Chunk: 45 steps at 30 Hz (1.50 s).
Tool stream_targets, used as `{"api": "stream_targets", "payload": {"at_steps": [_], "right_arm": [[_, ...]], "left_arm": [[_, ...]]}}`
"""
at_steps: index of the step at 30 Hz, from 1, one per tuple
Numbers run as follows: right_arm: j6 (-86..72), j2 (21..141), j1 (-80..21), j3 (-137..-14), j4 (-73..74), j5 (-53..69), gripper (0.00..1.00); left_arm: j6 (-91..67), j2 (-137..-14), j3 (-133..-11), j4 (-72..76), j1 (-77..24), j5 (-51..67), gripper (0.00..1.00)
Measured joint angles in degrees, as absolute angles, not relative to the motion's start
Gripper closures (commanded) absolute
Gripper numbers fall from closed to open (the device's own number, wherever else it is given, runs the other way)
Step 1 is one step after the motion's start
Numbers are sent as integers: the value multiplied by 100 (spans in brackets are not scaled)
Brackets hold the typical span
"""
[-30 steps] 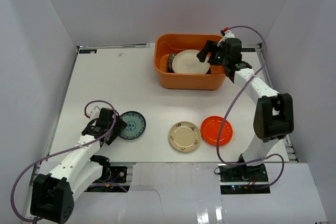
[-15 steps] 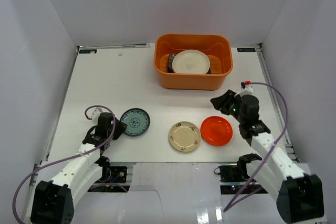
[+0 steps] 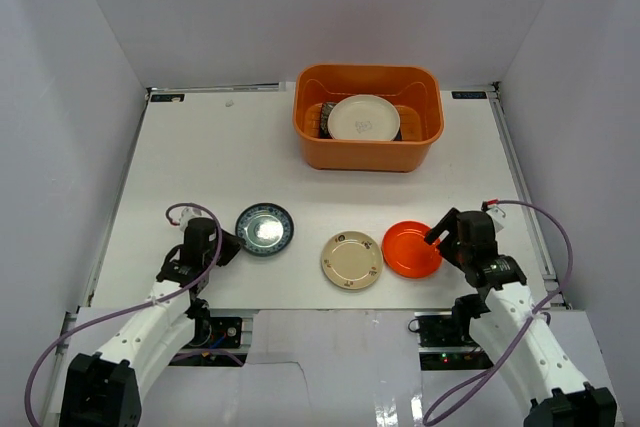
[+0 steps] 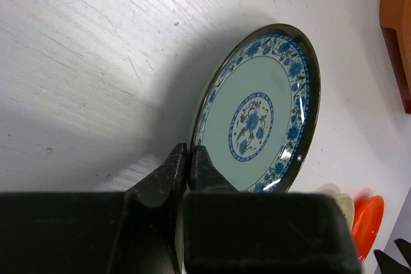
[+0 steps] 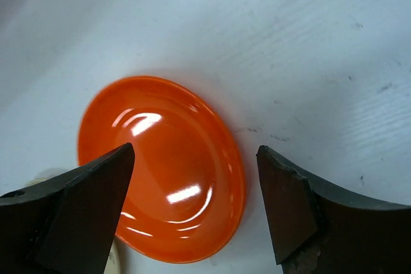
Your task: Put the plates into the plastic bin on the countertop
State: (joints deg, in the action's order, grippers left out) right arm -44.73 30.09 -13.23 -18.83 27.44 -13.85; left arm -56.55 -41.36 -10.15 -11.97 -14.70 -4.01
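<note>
- Fingers (image 4: 166, 176) of the left end effector (image 3: 231, 244) are pinched narrow on the near rim of the blue-patterned plate (image 3: 265, 229), at the near left of the bench (image 3: 200, 162).
- From the left wrist, the blue-patterned plate (image 4: 257, 110) shows a dark rim, a blue flower border and a pale green centre. It appears tilted up off the bench, with a broad shadow on the surface beside it.
- To the right in the same near row, the cream-gold plate (image 3: 351, 260) lies flat on the bench, apart from both end effectors.
- Just beside it, the orange-red plate (image 3: 410, 250) also lies flat. The two rims are very close; whether they touch cannot be told.
- The right end effector (image 3: 438, 238) hangs over the right edge of the orange-red plate with its jaws spread wide and holds nothing.
- From the right wrist, the two dark fingers (image 5: 83, 210) stand well apart, and the orange-red plate (image 5: 164, 184) lies on the bench between and beyond them. Contact with its rim cannot be made out.
- At the far side of the bench, well apart from both arms, sits the plastic bin (image 3: 366, 157).
- Inside the bin, a white plate (image 3: 364, 117) rests on top of darker plates (image 3: 320, 119), whose edges show at its left.
</note>
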Motion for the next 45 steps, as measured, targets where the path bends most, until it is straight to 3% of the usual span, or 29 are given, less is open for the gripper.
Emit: {"api": "stream_targets", "payload": {"at_steps": [2, 12, 16, 22, 31, 40, 45], "right_arm": [[-4574, 3387, -1321, -1852, 2941, -1376, 20], [-4630, 3806, -1304, -1621, 2842, -1114, 51], [-4711, 4066, -1275, -1494, 2244, -819, 62], [-4742, 4313, -1275, -1387, 1734, -655, 91], [-4545, 4167, -1275, -1374, 1382, -572, 92], [-3990, 3457, -1275, -1734, 1417, -204, 92], [-3647, 3306, -1286, -2244, 1498, 440, 92]], "left_arm": [[-5553, -4010, -1046, -1313, -1481, -355, 100], [-4978, -3089, -2274, -1850, -1514, 405, 100], [-4713, -3667, -3496, -1669, -1520, 755, 100], [-4624, -5129, -4779, -921, -1758, 1175, 100], [-4233, -8261, -7225, -709, -2845, 1105, 100], [-3583, -11308, -10425, -1420, -2886, 904, 100], [-3352, -12436, -11426, -1959, -2880, 803, 100]]}}
